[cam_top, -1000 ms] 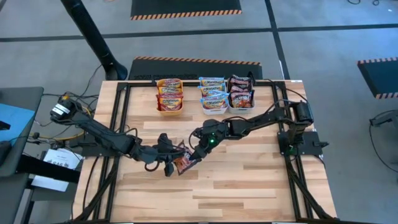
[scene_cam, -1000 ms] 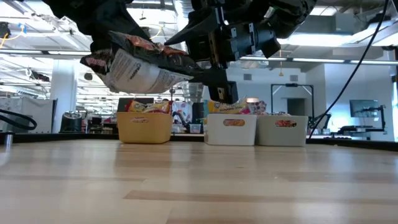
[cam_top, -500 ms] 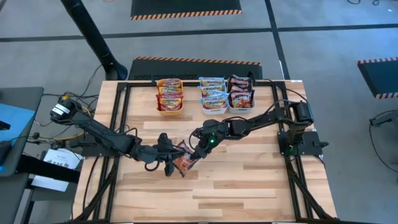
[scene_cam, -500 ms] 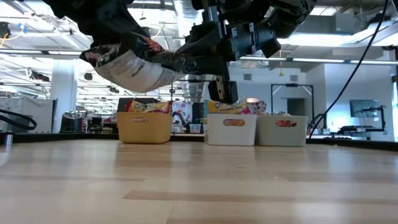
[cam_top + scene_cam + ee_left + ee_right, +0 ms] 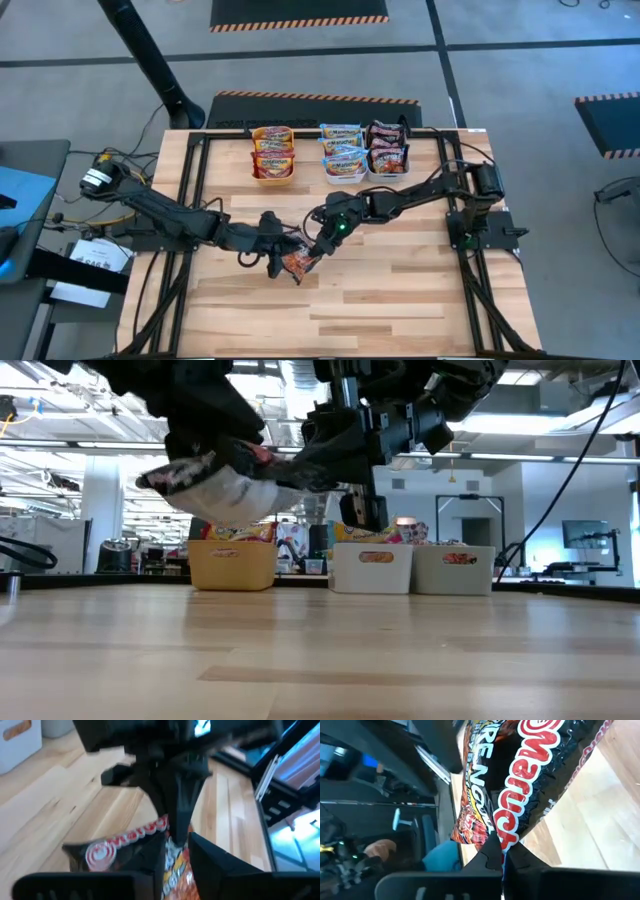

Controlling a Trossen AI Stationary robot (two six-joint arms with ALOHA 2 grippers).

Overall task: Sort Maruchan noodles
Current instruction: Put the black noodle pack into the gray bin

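My right gripper (image 5: 318,250) is clamped on the maroon noodle packet (image 5: 297,263), held above the table (image 5: 400,300). My left gripper (image 5: 277,258) is there too (finger state unclear). Three bins (image 5: 375,568) sit at the far edge; workshop room behind.

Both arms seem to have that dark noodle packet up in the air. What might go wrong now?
The right gripper pinches only the edge of the dark Maruchan packet, so it may slip and drop to the table. With the left gripper also at the crinkly wrapper, a pull apart might tear it.
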